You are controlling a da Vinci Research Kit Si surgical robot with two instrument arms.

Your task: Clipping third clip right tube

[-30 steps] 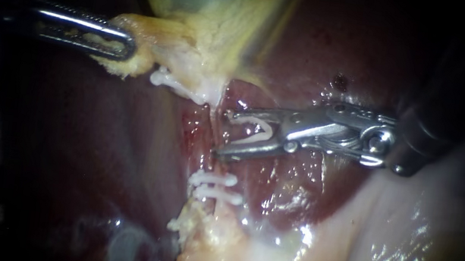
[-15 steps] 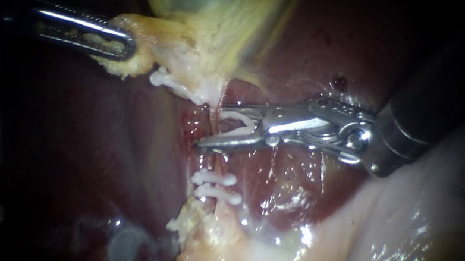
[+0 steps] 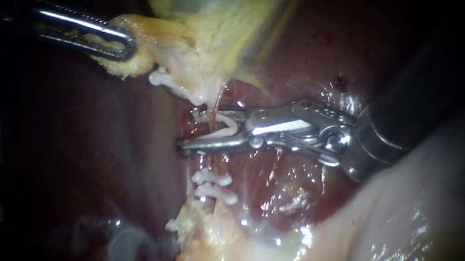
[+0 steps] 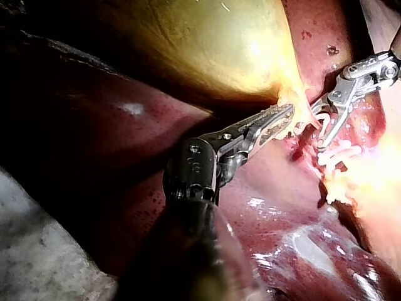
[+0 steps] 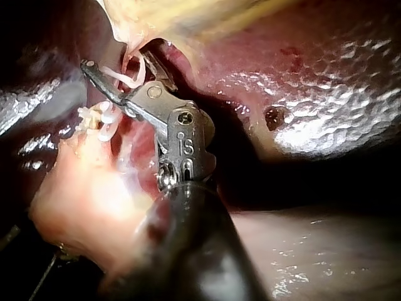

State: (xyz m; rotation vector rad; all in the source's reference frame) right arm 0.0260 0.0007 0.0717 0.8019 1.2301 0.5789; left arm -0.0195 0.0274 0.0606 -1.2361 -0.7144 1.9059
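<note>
Since the tube (image 3: pixel 208 163) runs as a thin strand from the gallbladder (image 3: pixel 212 8) down across the liver (image 3: pixel 92 148), and its lower stretch already wears two fitted clips (image 3: pixel 213 178) stacked close together, we reckon the spot to hit is the bare bit just above them. That's where our right instrument (image 3: pixel 190 129) sits. Its jaws stand fairly wide apart, cradling an open white clip (image 3: pixel 233 126), and they straddle the tube with the tips poking past its far side. From the right wrist view the strand looks to be inside the clip's mouth, though we can't swear it's seated all the way back.

The shaft drops in from the upper right and the wrist bends so the jaws lie almost level, square across the tube, which is what you want for a clean bite. Our left instrument (image 3: pixel 126 47) comes in near level, jaws clamped on the yellowish edge of the gallbladder, probably to pull the tube taut and exposed. Another white clip (image 3: pixel 170 83) shows near that edge; can't tell what it's on.
</note>
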